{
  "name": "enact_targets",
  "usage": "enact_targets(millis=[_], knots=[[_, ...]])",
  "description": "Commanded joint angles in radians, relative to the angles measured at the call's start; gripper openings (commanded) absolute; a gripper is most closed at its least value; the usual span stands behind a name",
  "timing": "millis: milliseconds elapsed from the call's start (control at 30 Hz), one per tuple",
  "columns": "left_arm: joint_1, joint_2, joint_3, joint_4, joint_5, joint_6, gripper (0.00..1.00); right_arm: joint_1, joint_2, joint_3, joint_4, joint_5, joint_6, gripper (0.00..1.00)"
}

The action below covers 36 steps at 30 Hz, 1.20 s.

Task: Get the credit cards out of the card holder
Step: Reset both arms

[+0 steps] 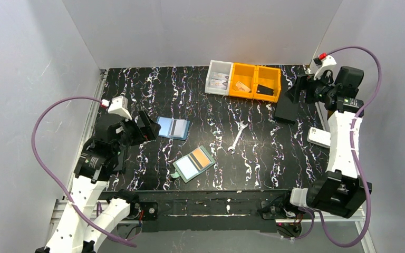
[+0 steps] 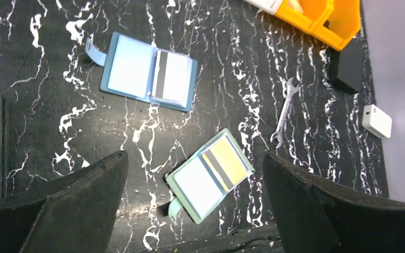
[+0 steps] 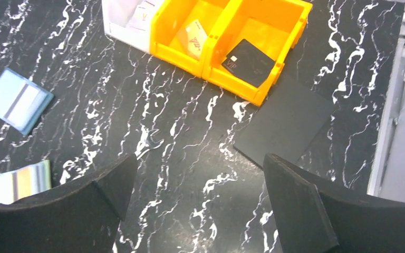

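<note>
the card holder lay open and flat on the black marbled table, near the front edge and about midway between the two arms. a grey-blue card sat in one panel and an orange card with a dark stripe in the other. a tan card and a black card lay apart in the two orange bins at the far side. a wrench lay just right of the holder, and an open blue holder farther back to its left. the left gripper hung raised beside that blue one, fingers spread wide, holding nothing. the right gripper hovered near the bins and a black box, also spread and empty.
</note>
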Motion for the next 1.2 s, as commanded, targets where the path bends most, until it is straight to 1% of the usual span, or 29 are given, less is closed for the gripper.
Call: enact_targets(millis=[0,167,233,367,500,733,1167], knots=[[0.007,0.014,0.091,-0.042,0.010,0.024,0.98,0.004,-0.058,0.074,-0.091,0.009,0.058,0.98],[0.008,0.015,0.180,-0.067,0.077,0.023,0.98,0.004,-0.066,0.191,-0.158,0.001,0.085,0.98],[0.007,0.011,0.202,-0.076,0.089,0.019,0.98,0.004,-0.077,0.205,-0.163,-0.006,0.119,0.98],[0.007,-0.004,0.213,-0.094,0.095,0.011,0.98,0.004,-0.113,0.192,-0.155,0.030,0.179,0.98],[0.007,-0.025,0.207,-0.111,0.099,0.004,0.98,0.004,-0.132,0.175,-0.146,0.091,0.190,0.98],[0.007,-0.055,0.206,-0.140,0.108,0.002,0.98,0.005,-0.192,0.107,-0.095,0.073,0.229,0.99],[0.007,-0.114,0.167,-0.167,0.098,0.016,0.98,0.004,-0.241,0.071,-0.059,0.106,0.231,0.99]])
